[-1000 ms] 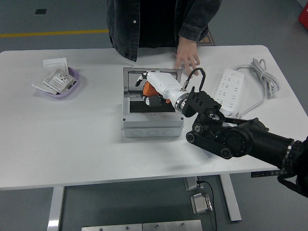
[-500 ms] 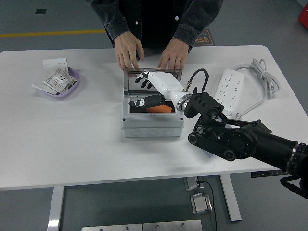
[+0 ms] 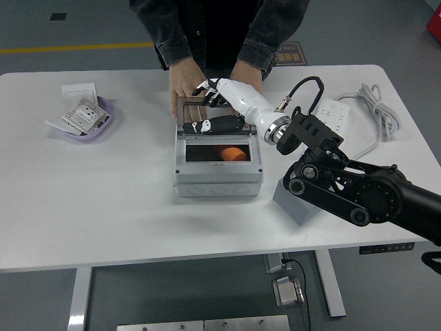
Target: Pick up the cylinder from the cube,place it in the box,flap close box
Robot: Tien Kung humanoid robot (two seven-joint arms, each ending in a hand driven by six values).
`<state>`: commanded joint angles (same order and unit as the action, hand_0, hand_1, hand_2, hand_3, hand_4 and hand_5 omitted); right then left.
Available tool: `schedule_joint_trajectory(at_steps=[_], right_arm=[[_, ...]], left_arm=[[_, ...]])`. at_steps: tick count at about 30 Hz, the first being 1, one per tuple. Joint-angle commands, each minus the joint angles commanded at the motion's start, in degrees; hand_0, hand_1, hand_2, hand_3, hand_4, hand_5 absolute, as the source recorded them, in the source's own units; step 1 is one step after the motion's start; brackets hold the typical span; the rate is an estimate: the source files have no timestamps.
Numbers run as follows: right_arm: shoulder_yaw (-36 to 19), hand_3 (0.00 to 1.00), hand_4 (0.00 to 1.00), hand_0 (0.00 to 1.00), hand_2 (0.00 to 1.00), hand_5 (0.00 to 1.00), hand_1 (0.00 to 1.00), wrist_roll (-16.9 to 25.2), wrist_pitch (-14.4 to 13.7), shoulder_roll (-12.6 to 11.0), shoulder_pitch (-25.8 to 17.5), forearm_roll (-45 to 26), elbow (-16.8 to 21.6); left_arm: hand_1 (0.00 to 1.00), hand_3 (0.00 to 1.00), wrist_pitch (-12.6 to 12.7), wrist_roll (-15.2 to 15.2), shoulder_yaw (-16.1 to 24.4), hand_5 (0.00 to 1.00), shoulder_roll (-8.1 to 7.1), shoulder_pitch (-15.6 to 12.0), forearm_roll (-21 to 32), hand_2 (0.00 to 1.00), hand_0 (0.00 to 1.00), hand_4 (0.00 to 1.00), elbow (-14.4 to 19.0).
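Observation:
The grey box stands in the middle of the table, its lid upright at the back. An orange cylinder lies inside on the dark floor. My right hand, white with black fingertips, is open above the box, its fingers spread at the lid's top edge and its thumb in front of the lid. It holds nothing. A grey cube sits to the right of the box, partly hidden under my black forearm. Behind the lid, both of a person's hands are at its edges.
A purple bowl with packets and a white card lie at the far left. At the far right are a white power strip and its cable.
My right hand let go of the orange cylinder inside the box, then rose and moved back to the lid. The person's second hand came in, and both now sit behind the lid.

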<state>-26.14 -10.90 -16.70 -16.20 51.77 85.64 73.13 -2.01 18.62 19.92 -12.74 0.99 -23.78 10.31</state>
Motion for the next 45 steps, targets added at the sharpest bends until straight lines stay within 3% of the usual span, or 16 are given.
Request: schedule_joint_trajectory(at_steps=[12,18,21,27,36,45], right_arm=[[4.9,0.73,0.998,0.575,0.595,0.597,0.533,3.6,-1.0,4.3,6.2,-9.1,-13.9],[7.9,0.726,0.998,0.575,0.592,0.594,0.534,5.7,-2.1,6.2,7.3,-13.6,-21.2],[8.5,0.725,0.998,0.573,0.589,0.595,0.53,6.3,-2.5,6.4,6.8,-14.3,-22.8],[8.6,0.722,0.998,0.575,0.586,0.605,0.52,6.1,-2.8,4.7,4.8,-12.4,-19.3],[7.4,0.714,0.998,0.574,0.581,0.607,0.509,4.7,-2.7,0.2,1.7,-6.6,-9.4],[8.4,0.715,0.998,0.555,0.577,0.61,0.499,4.0,-3.0,-3.9,-1.6,-4.0,-0.3]], left_arm=[[0.721,0.647,-0.1,0.1,-0.4,0.077,0.05,0.0,-0.1,0.632,0.663,0.572,0.0],[0.72,0.647,-0.2,-0.1,-1.3,0.074,0.08,0.2,0.6,0.632,0.662,0.57,0.0],[0.72,0.648,-0.2,-0.2,-1.7,0.073,0.15,0.2,0.8,0.631,0.663,0.57,0.0],[0.72,0.648,-0.2,-0.2,-1.4,0.072,0.3,0.2,0.5,0.632,0.662,0.569,0.0],[0.72,0.647,-0.1,0.2,1.5,0.072,0.18,0.0,-2.0,0.631,0.662,0.569,0.0],[0.72,0.648,0.0,0.0,0.7,0.071,0.22,0.0,-0.9,0.632,0.663,0.571,0.0]])
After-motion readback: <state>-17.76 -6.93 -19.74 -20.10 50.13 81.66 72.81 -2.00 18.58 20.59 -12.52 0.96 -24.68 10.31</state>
